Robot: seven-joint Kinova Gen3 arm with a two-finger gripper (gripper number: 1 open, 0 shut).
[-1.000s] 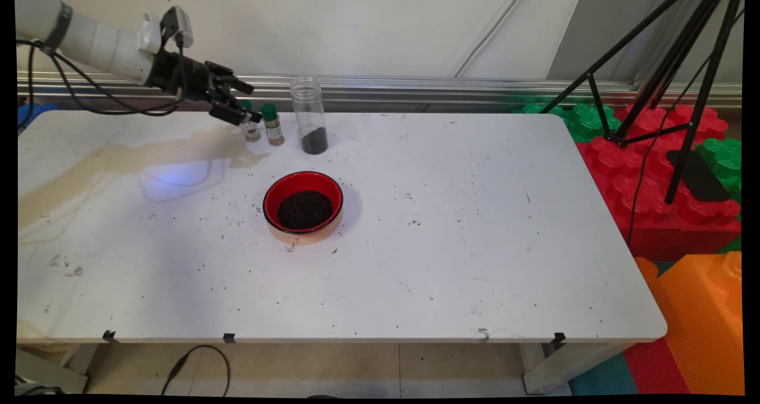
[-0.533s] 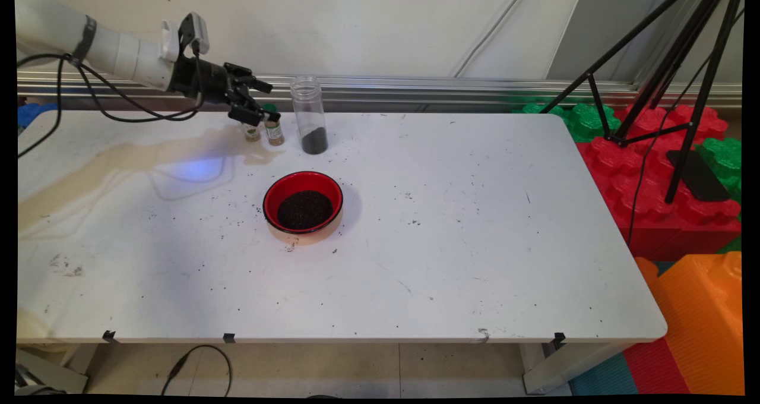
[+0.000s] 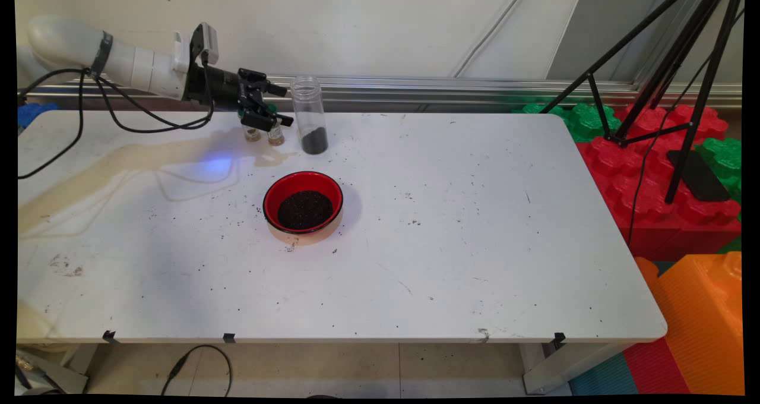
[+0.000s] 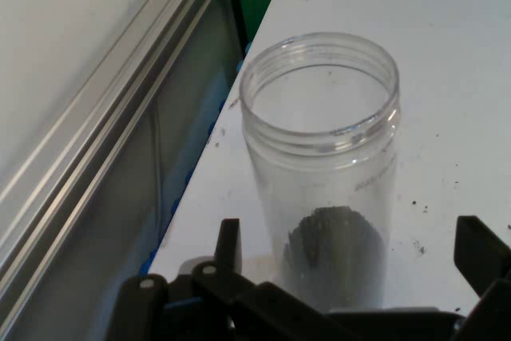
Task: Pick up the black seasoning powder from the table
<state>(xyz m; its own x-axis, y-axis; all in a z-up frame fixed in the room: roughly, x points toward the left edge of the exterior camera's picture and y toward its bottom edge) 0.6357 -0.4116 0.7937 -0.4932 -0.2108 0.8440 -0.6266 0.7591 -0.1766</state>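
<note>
A white table [image 3: 451, 226], scuffed and speckled with dark crumbs, stands before a pale wall with a metal rail running along its foot. Near the table's far edge stands a tall clear plastic jar [image 3: 309, 114], upright and lidless, with a little dark granular stuff lying in its bottom. The black two-finger gripper [image 3: 281, 103] hangs just left of that jar, level with its upper half, its jaws spread wide and holding nothing. In the hand view the jar [image 4: 323, 161] sits squarely between the two fingers [image 4: 227, 245], untouched by either. Just left of the jar, partly hidden behind the gripper, stand two small brown spice bottles [image 3: 263, 135]. In front of the jar, toward the near side, sits a round red bowl [image 3: 303, 202] holding a dark heap of the same granules. Well to the jar's right, beyond the table's end, big red, green and orange toy blocks [image 3: 683, 214] are piled round a black tripod [image 3: 683, 65].
</note>
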